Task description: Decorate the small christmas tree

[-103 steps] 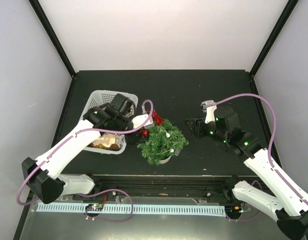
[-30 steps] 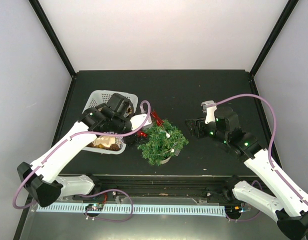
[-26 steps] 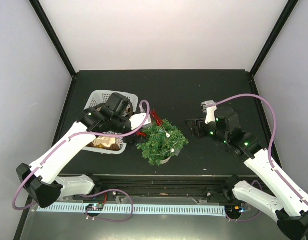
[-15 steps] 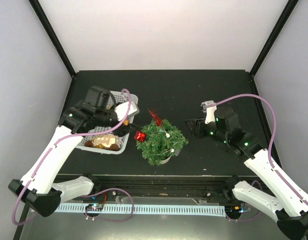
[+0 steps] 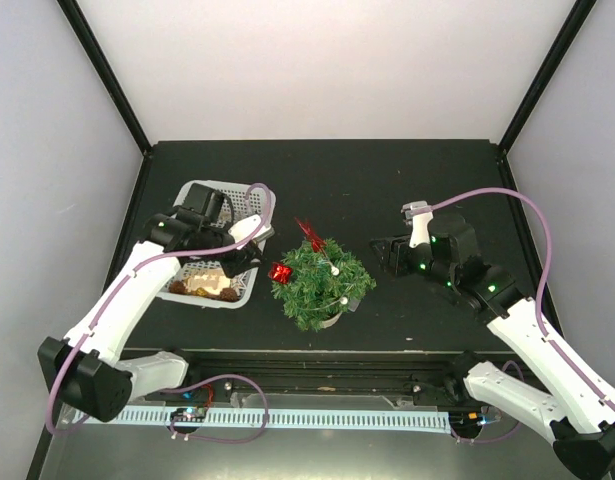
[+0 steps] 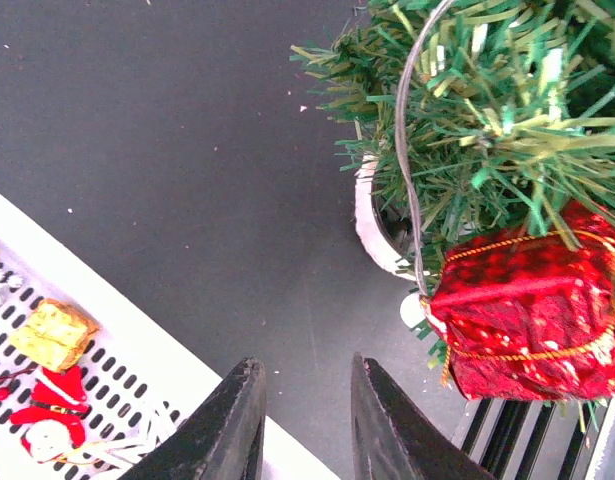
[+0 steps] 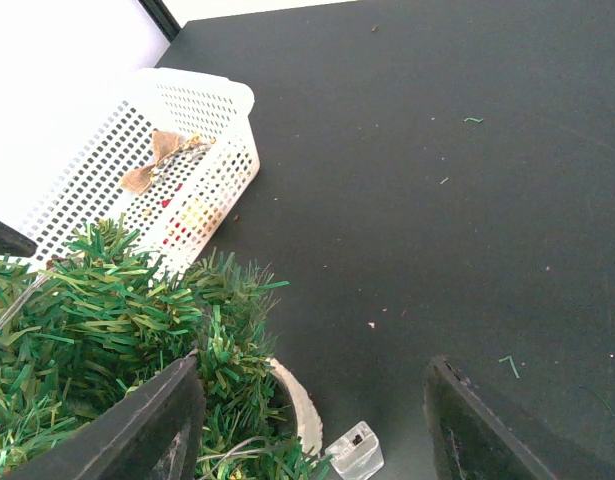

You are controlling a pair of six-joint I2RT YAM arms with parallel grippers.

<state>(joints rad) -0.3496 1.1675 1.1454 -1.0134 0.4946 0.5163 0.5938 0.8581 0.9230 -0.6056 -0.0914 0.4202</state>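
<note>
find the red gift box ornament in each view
Top external: red gift box ornament mid-picture, on the left edge of the small christmas tree.
Left wrist: red gift box ornament lower right, against the needles.
Right wrist: not in it.
Shared landmark: the small christmas tree, in all three views.

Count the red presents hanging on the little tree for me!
1. The red present hangs on the side of the small christmas tree nearest the white basket. More could be hidden among the needles.
</note>
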